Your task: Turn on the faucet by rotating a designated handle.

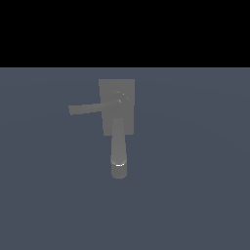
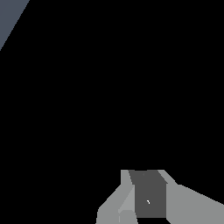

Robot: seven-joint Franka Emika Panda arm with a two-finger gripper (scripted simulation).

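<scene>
The faucet [image 1: 117, 112] is sitting on the surface [image 1: 195, 195], its handle [image 1: 88, 109] sticking out from the hub toward the exterior view's left, looking rigid and best pushed near its free tip, while the end effector [image 2: 148, 205] is showing nothing telling how wide it is

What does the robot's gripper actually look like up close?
Only the wrist view shows it. The gripper appears as plain, blocky light grey shapes around a darker grey rectangular panel carrying a tiny white speck. No cables, markings or labels show. The exterior view shows only the grey faucet, no arm.
</scene>
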